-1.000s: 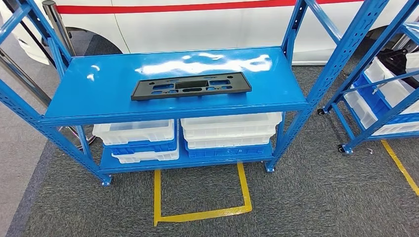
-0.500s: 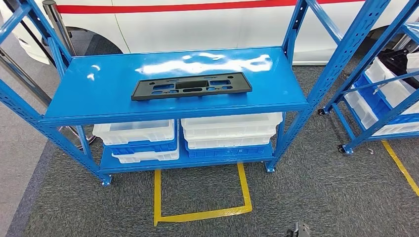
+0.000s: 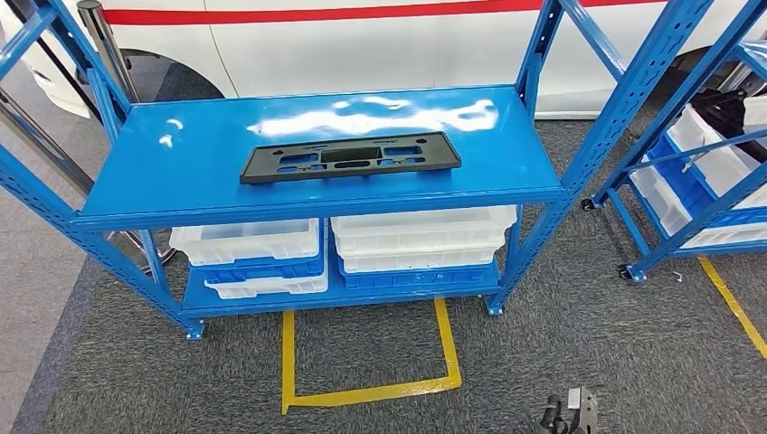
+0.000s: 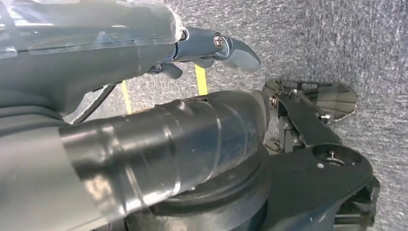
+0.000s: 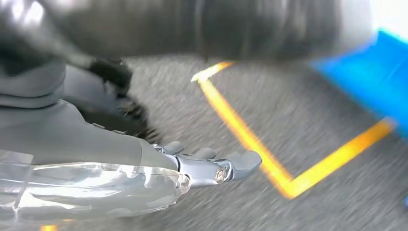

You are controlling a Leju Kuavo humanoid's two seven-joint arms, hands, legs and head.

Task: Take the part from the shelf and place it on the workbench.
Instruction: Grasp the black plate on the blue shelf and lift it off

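Observation:
A flat black part (image 3: 350,156) with several cut-outs lies lengthwise on the top level of the blue shelf (image 3: 181,172), nothing touching it. A piece of my right arm (image 3: 570,414) shows at the bottom edge of the head view, low over the carpet and far from the part. In the blurred right wrist view, my right hand (image 5: 211,166) is stretched out flat and empty above the yellow floor tape (image 5: 250,139). My left hand (image 4: 211,48) hangs over the grey carpet with its fingers extended, holding nothing.
White and blue bins (image 3: 421,237) are stacked on the shelf's lower level. A yellow tape square (image 3: 366,357) marks the carpet in front of it. A second blue rack with bins (image 3: 696,176) stands at the right, and a white vehicle (image 3: 362,41) behind.
My right arm has come up into the bottom edge of the head view and shifted a little to the right. The part and the shelf have not moved.

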